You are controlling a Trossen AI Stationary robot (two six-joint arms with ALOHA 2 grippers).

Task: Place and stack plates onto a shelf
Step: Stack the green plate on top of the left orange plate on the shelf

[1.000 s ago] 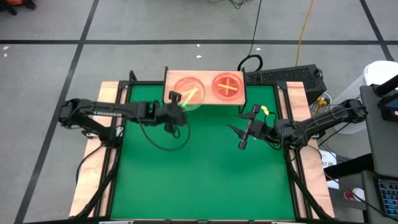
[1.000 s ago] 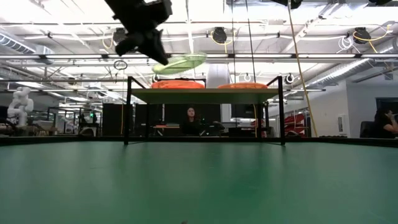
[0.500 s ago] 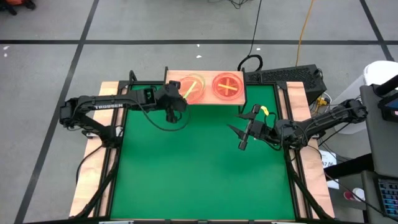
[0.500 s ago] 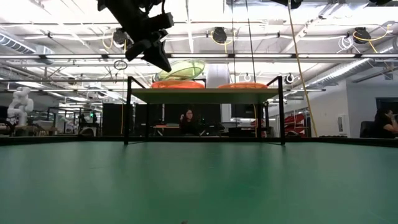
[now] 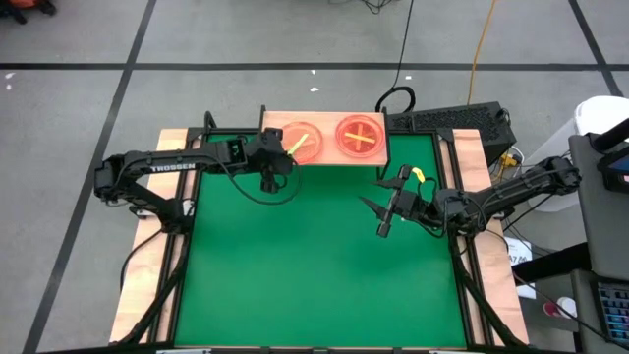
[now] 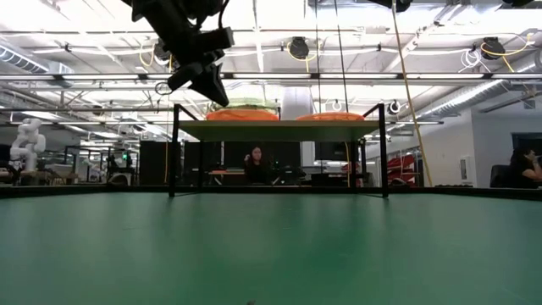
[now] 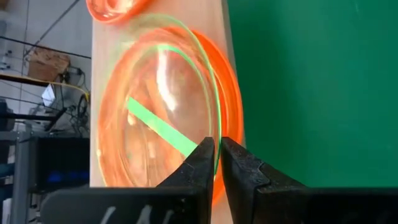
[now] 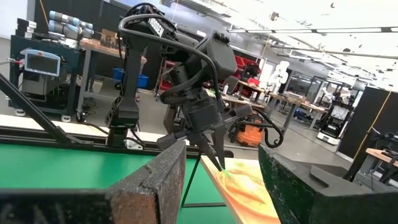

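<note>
A green-tinted translucent plate with a green stripe (image 7: 158,118) lies on top of the orange plates of the left stack (image 5: 302,143) on the shelf's wooden board (image 5: 324,158). In the low view the plate (image 6: 246,104) shows as the flat top of that stack. A second orange stack with a yellow cross (image 5: 361,136) sits on the board's right half. My left gripper (image 5: 283,152) is at the left stack's near-left side, shut on the green plate. My right gripper (image 5: 376,216) hovers open over the mat's right part, holding nothing. My left gripper pinches the green plate's rim (image 7: 212,132) between its two fingers (image 7: 200,163), on the side nearest the table's left and near edges. The fingers slant down at it from the near left (image 6: 212,85). The plate lies flat on the orange stack below it.
The shelf (image 6: 279,129) stands on thin black legs at the far edge of the green mat (image 5: 314,265). Black cables loop behind the shelf and beside the left arm. A person sits at a desk in the room beyond the table (image 6: 257,161).
My left gripper has carried the green plate toward the far edge, from beside the shelf's near edge to over the left stack, then sunk a little. The plate, tilted in the air before, now lies flat on the orange stack. The fingers have stayed shut on its rim.
</note>
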